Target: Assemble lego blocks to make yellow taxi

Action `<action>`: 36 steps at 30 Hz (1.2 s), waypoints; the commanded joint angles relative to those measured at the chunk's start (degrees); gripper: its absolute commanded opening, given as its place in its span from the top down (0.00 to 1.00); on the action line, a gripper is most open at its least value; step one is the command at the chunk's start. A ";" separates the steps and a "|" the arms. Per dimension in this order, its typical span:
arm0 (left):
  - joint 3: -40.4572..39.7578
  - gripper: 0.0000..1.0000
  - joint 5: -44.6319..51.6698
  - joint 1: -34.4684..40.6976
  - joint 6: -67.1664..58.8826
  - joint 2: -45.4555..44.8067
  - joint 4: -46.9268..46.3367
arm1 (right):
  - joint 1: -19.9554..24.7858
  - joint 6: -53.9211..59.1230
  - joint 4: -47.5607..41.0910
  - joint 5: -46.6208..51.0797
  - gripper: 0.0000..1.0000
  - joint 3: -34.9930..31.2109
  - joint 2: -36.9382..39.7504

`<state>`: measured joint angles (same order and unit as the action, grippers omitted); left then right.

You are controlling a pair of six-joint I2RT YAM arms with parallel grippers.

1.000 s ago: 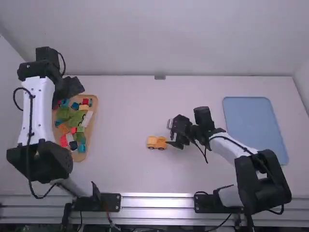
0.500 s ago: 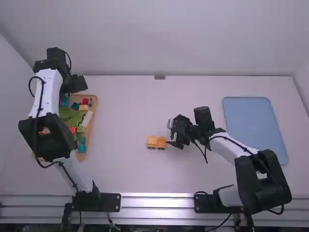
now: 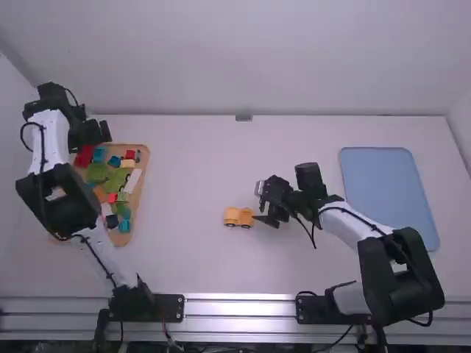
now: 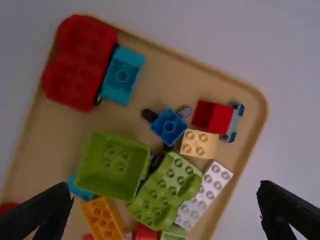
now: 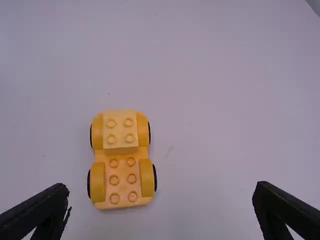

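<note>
Two sets of jaws, both spread wide, nothing gripped. Change: left gripper (image 4: 163,184) has shifted outward along the tan tray (image 4: 189,63), uncovering the red plastic wheeled base (image 4: 80,62) in the high view. Yellow plastic wheeled chassis (image 5: 122,187), with a pale yellow four-stud block (image 5: 120,131) on one end, is unmoved, just beyond the fingertips of the right gripper (image 5: 160,185). Implication: body begun, part selection likely; candidate, the cream square brick (image 4: 199,144) ahead of the left jaws.
</note>
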<state>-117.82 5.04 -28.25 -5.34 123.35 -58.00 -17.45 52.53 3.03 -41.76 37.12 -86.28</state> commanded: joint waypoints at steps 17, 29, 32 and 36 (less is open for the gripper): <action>-1.53 0.01 2.91 3.39 -57.81 2.34 -11.54 | -0.15 -4.85 1.25 -0.09 0.01 0.42 1.20; 0.74 0.01 0.26 5.01 -60.96 2.34 -8.85 | -0.17 -7.28 1.95 -0.37 0.01 0.42 1.22; 2.67 0.01 0.09 5.01 -60.89 2.34 -5.60 | -0.17 -7.74 2.73 -0.26 0.01 0.42 1.22; 4.96 0.01 0.20 5.01 -61.16 2.34 -2.69 | -0.17 -7.76 2.73 -0.42 0.01 0.42 1.22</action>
<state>-113.78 5.30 -23.14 -65.82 124.49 -60.62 -17.45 45.32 5.80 -41.63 37.12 -86.28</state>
